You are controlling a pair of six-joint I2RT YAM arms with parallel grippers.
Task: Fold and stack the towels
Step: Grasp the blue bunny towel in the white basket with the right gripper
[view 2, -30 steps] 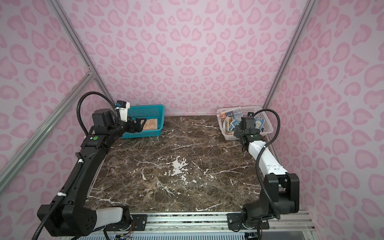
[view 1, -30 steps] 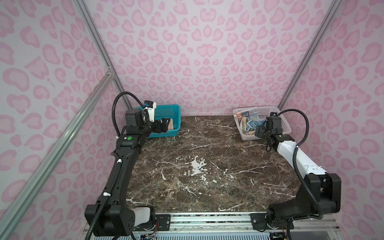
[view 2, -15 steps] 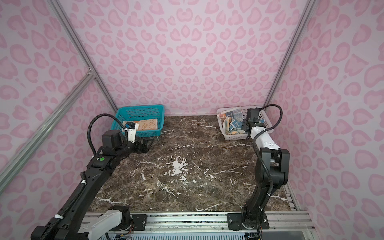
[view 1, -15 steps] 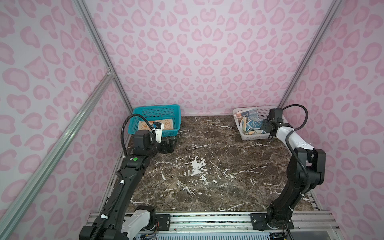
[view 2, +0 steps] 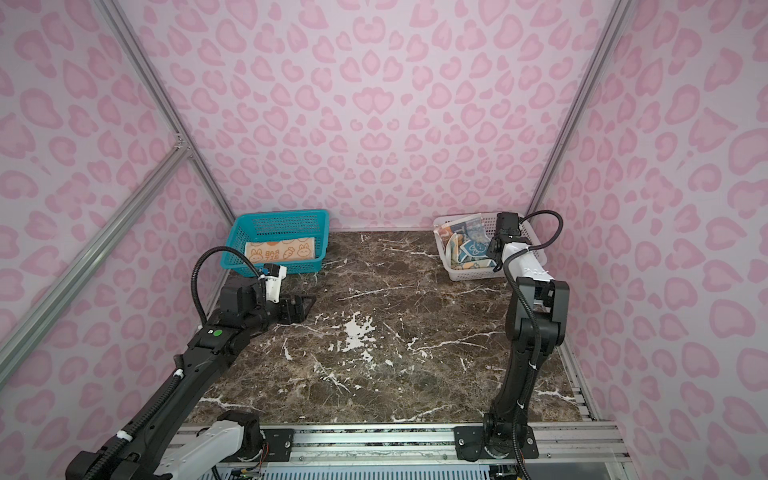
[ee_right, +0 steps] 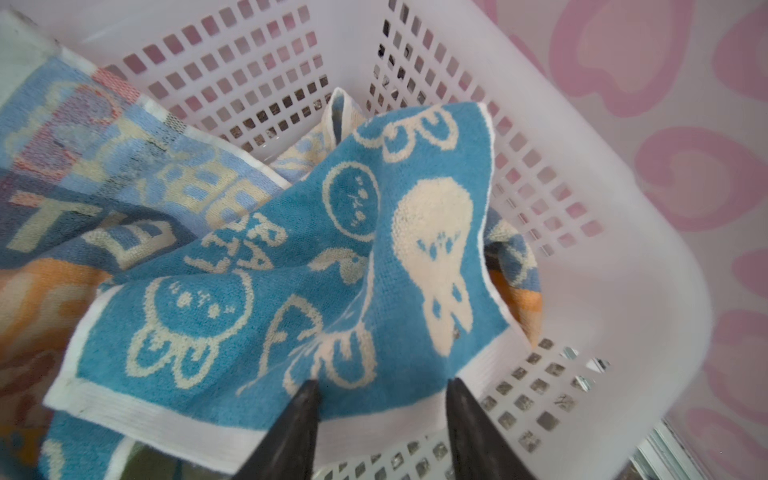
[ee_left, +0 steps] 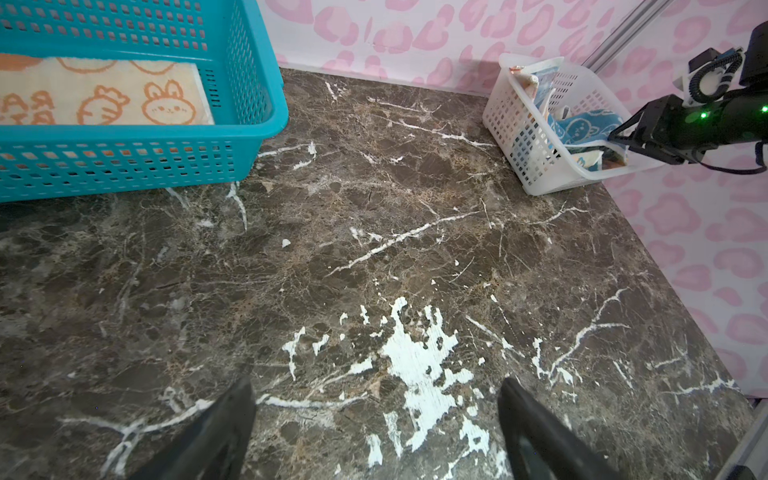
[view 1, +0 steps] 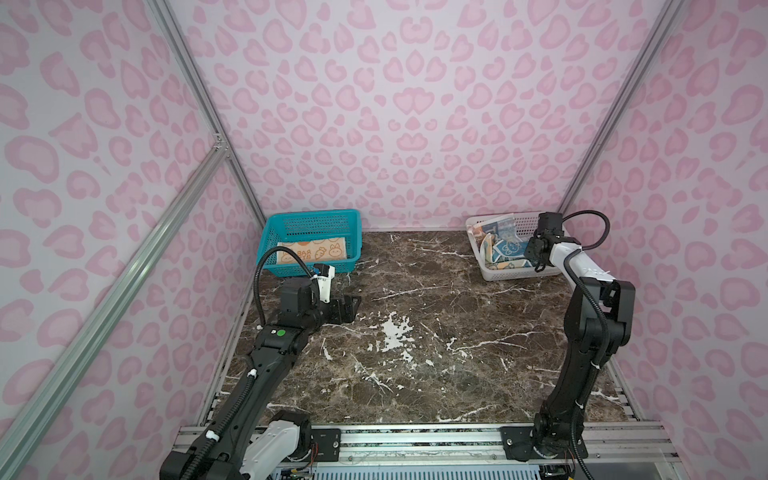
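Changed: left gripper (ee_left: pixel 374 388) backed off the teal mesh basket (view 1: pixel 311 216) and now hangs wide and empty; right gripper (ee_right: pixel 380 388) dove into the white mesh basket (view 1: pixel 509 272), jaws narrowing.
Grip: straddling the blue bunny terry towel (ee_right: pixel 257 299) at its white hem. Pinched yet? Not yet.
Means: probably blue's next to fold.
Where: upper right in both top views.
Pointing: rumpled, one corner peaked up, so no clear long axis.

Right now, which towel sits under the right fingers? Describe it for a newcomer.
Find the white mesh basket at the far right corner of the marble table. Topping its crumpled pile is the blue towel, under the fingers of the right gripper. It alone is solid blue with cream bunnies and a white hem; the multicoloured towel beneath mixes navy and orange.
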